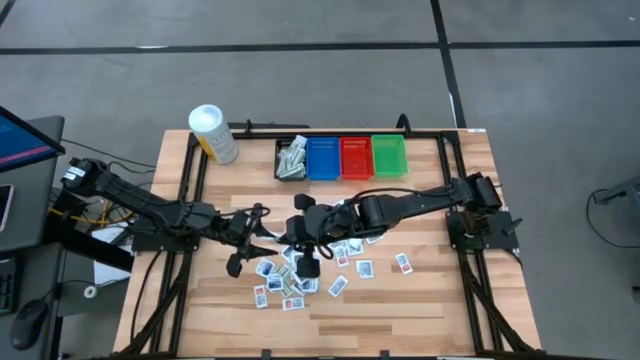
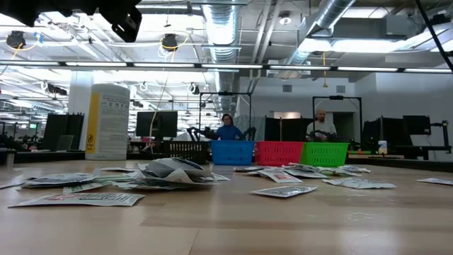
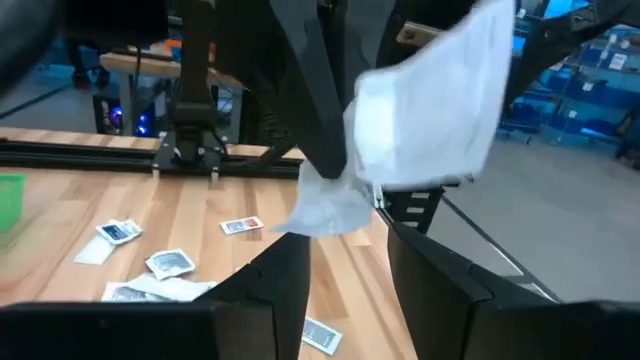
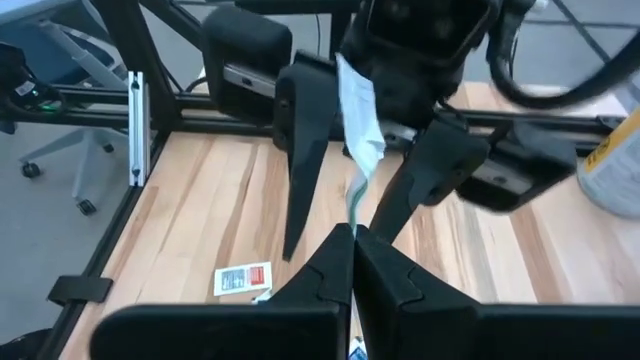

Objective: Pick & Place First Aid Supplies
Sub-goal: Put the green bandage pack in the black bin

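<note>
A: Mid-table, the right gripper (image 4: 352, 245) pinches a thin, crinkly white packet (image 4: 358, 120) by its lower end, long axis upright.

B: The left gripper (image 3: 347, 265) faces it, fingers parted either side, not touching!

A: From above the packet is visible between the arms; flat packets (image 1: 365, 268) litter the wooden table (image 1: 420, 300) below.

B: Low view shows the litter too.

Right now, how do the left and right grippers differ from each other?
The right gripper is shut, while the left gripper is open. The right gripper pinches a white packet by one end. The left gripper holds nothing, its fingers spread on either side of that packet. Both meet above the middle of the table.
</note>
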